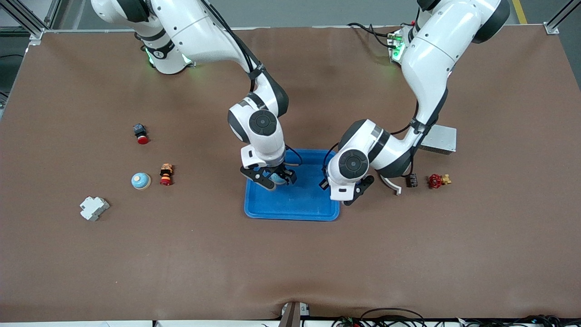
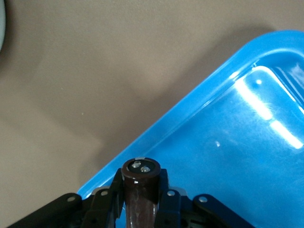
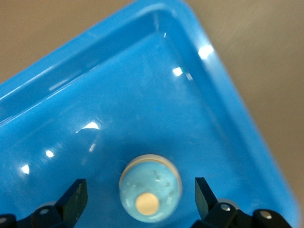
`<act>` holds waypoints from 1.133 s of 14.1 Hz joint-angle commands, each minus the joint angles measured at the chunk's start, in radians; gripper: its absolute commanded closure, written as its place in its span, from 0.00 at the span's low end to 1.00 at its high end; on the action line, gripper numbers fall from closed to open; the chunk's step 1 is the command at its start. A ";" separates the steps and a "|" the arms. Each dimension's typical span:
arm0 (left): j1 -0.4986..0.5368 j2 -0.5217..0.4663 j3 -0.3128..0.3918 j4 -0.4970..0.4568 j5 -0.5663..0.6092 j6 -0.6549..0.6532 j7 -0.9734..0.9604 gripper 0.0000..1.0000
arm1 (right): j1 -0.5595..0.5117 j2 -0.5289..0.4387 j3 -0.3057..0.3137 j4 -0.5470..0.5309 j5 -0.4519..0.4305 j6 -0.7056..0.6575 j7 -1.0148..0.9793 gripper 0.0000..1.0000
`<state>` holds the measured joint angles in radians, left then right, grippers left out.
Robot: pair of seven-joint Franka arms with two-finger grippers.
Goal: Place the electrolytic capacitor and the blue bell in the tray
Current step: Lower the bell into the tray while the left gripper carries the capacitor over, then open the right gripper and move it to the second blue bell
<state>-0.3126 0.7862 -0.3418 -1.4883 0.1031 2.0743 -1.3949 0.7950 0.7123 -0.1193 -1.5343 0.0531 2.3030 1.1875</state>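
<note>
table (image 1: 290, 263) brown, wide. tray (image 1: 295, 204) lies mid-table between the two arms.

right arm reaches from its base to the tray; right gripper (image 1: 272, 177) sits low over the tray's end toward the right arm, jaws spread wide, nothing pinched. bell (image 3: 150, 187) rests on the tray floor between the open fingers (image 3: 76, 199), near a corner, touching neither. judged: bell half is done.

left gripper (image 1: 352, 193) hangs over the tray's rim at the left arm's end, jaws pressed on the capacitor (image 2: 140, 190), held upright, terminals up. judged: capacitor not yet in; it needs carrying inward past the rim and letting go.

a second blue dome (image 1: 141, 180) sits on the table toward the right arm's end, well apart from the tray, beside a small red-and-black part (image 1: 166, 175).

hard to make out: in the front view the bell is mostly covered by the right gripper; the capacitor's lower body is cut off in the left wrist view, and its height over the tray cannot be told.
</note>
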 commanded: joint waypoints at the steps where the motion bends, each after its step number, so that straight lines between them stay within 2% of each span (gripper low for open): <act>1: -0.028 0.016 0.017 0.025 0.026 0.009 -0.021 1.00 | -0.091 -0.143 0.010 -0.012 -0.010 -0.176 -0.185 0.00; 5: -0.046 0.018 0.018 0.025 0.027 0.018 -0.062 1.00 | -0.222 -0.290 -0.003 -0.038 -0.022 -0.330 -0.498 0.00; 6: -0.046 0.024 0.020 0.025 0.027 0.020 -0.062 1.00 | -0.256 -0.318 -0.003 -0.052 -0.050 -0.356 -0.576 0.00; 7: -0.049 0.028 0.020 0.025 0.027 0.021 -0.062 1.00 | -0.295 -0.348 -0.002 -0.072 -0.085 -0.369 -0.638 0.00; 9: -0.056 0.033 0.020 0.025 0.027 0.030 -0.064 1.00 | -0.371 -0.396 -0.002 -0.107 -0.093 -0.369 -0.768 0.00; 12: -0.056 0.045 0.020 0.025 0.027 0.036 -0.064 1.00 | -0.515 -0.404 0.001 -0.119 -0.081 -0.360 -1.010 0.00; 16: -0.062 0.048 0.020 0.025 0.027 0.038 -0.064 1.00 | -0.652 -0.406 0.003 -0.182 -0.062 -0.285 -1.199 0.00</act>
<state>-0.3531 0.8227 -0.3331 -1.4865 0.1033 2.1105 -1.4343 0.1966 0.3385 -0.1411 -1.6461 -0.0175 1.9664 0.0568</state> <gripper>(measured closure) 0.696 0.000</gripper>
